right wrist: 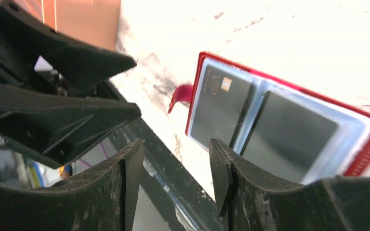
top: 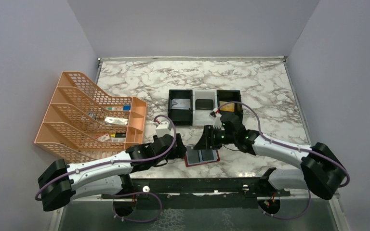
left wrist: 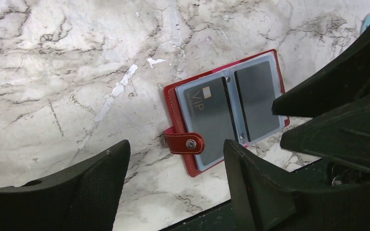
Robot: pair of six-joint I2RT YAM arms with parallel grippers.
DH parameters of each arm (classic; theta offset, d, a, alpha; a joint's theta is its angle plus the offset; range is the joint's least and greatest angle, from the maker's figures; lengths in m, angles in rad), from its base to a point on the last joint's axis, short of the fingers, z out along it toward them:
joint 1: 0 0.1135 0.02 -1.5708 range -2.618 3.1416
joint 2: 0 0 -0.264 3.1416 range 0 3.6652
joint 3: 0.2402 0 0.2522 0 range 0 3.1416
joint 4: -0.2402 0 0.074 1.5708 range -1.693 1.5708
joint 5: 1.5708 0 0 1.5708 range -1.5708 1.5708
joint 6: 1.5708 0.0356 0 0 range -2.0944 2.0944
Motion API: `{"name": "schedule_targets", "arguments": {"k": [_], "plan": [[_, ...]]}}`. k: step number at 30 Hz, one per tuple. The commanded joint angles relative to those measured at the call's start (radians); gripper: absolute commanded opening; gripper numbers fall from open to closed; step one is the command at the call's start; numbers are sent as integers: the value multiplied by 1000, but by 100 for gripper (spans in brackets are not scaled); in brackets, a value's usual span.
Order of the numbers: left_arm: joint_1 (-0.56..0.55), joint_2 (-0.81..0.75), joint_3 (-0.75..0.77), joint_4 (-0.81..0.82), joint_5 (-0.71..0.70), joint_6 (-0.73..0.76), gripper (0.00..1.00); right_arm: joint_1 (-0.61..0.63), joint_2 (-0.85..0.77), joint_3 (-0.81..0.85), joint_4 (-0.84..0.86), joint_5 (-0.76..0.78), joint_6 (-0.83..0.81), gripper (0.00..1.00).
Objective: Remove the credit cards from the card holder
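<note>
The card holder (top: 202, 157) lies open on the marble near the table's front edge, dark red with pale blue inner panels. In the left wrist view (left wrist: 273, 61) its left pocket holds a black card marked VIP (left wrist: 206, 111) and its right pocket a dark card (left wrist: 255, 98); a red snap strap (left wrist: 185, 143) sticks out at the left. My left gripper (top: 182, 153) (left wrist: 173, 187) is open and empty just left of the holder. My right gripper (top: 206, 139) (right wrist: 173, 178) is open and empty, low over the holder's far edge.
A black-and-white three-compartment tray (top: 204, 120) stands behind the holder, with a silvery card (top: 181, 103), a black card (top: 204, 104) and a gold card (top: 227, 108) in it. An orange file rack (top: 91, 118) stands at the left. The two grippers are close together.
</note>
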Motion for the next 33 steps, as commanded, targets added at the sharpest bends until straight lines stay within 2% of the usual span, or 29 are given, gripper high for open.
{"name": "schedule_targets", "arguments": {"k": [1, 9, 13, 17, 19, 22, 26, 29, 33], "plan": [[3, 21, 64, 56, 38, 46, 74, 1, -105, 17, -97, 273, -6, 54], [3, 113, 94, 216, 231, 11, 73, 1, -314, -110, -120, 536, 49, 57], [0, 167, 68, 302, 295, -9, 71, 0, -413, -174, -115, 589, 89, 58], [1, 247, 79, 345, 307, 2, 68, 1, -481, -241, -47, 528, 125, 58], [-4, 284, 82, 350, 279, -1, 63, 0, -495, -280, 37, 455, 123, 59], [-11, 296, 34, 390, 198, -12, 61, 1, -469, -312, 167, 321, 73, 61], [-8, 306, -17, 364, 132, 0, 58, 1, -407, -297, 172, 256, 142, 62], [-8, 309, -46, 364, 120, 13, 56, 1, -368, -311, 206, 216, 198, 60], [-9, 303, -92, 380, 91, 16, 53, 2, -307, -328, 288, 133, 211, 52]]}}
